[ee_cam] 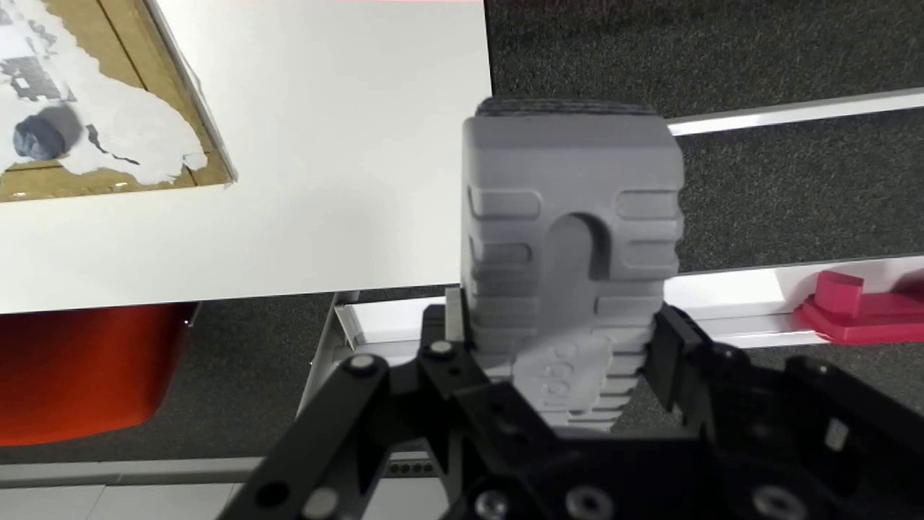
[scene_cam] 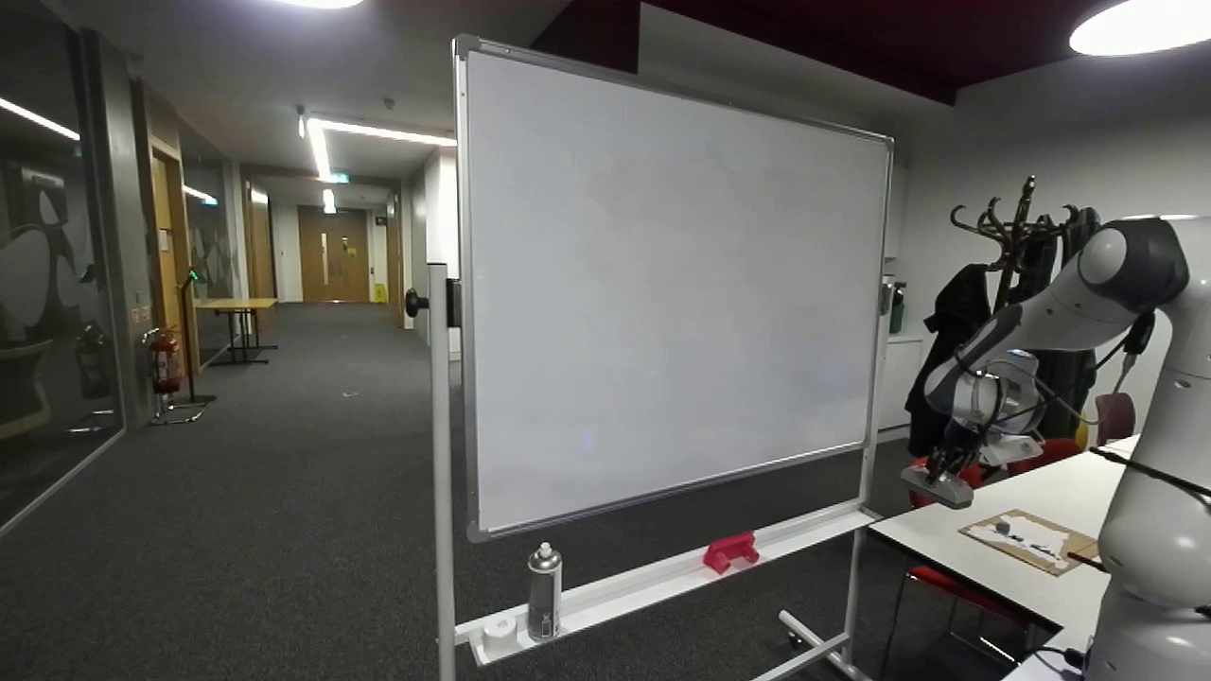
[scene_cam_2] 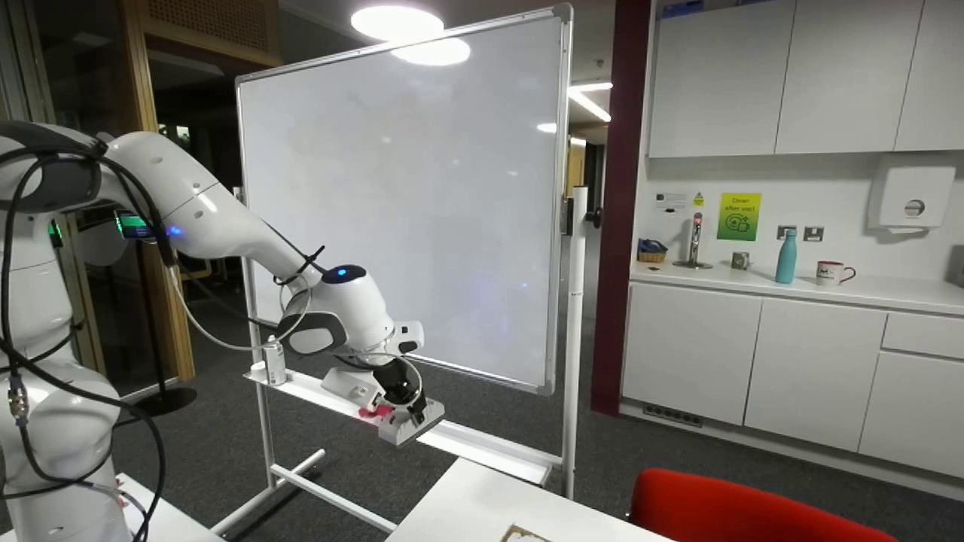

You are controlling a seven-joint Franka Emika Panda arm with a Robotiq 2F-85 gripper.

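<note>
Dark gray carpet (scene_cam: pixel 284 492) runs all through the room, and round lights (scene_cam: pixel 1140 26) glow on the ceiling (scene_cam: pixel 236 57). A big whiteboard (scene_cam: pixel 672 293) stands on a metal frame (scene_cam: pixel 442 454), and in an exterior view its shiny face shows spots of light (scene_cam_2: pixel 431 51). Below it runs a long white tray (scene_cam: pixel 653 584). On the tray are a spray can (scene_cam: pixel 544 596), a small white thing (scene_cam: pixel 500 632) just beside it, and a red holder (scene_cam: pixel 731 551) farther along.

Near the whiteboard is a white table (ee_cam: pixel 346 144). A brown board (ee_cam: pixel 155 87) lies flat on it, with torn white paper (ee_cam: pixel 137 123) on top and a small blue-gray lump (ee_cam: pixel 39 138) sitting on the paper. A red chair (scene_cam_2: pixel 745 504) is by the table.

In an exterior view, white cupboards (scene_cam_2: pixel 719 83) hang over a counter (scene_cam_2: pixel 715 280). A tap (scene_cam_2: pixel 695 241), a blue bottle (scene_cam_2: pixel 785 257) and a mug (scene_cam_2: pixel 832 272) stand there, near a green sign (scene_cam_2: pixel 739 216). In an exterior view, a coat stand (scene_cam: pixel 1014 236) holds dark coats (scene_cam: pixel 951 331), and wooden doors (scene_cam: pixel 334 253) stand far away at the back.

The robot arm (scene_cam_2: pixel 226 233) bends down in both exterior views. Its gripper (ee_cam: pixel 556 325) is closed on a gray block (ee_cam: pixel 572 267), with a finger (ee_cam: pixel 435 328) on each side. The block has grooves and a curved dip in it, and a dark layer (ee_cam: pixel 567 107) on its far end. It is up in the air near the corner of the table, a bit tilted. In the wrist view the tray runs behind it.
</note>
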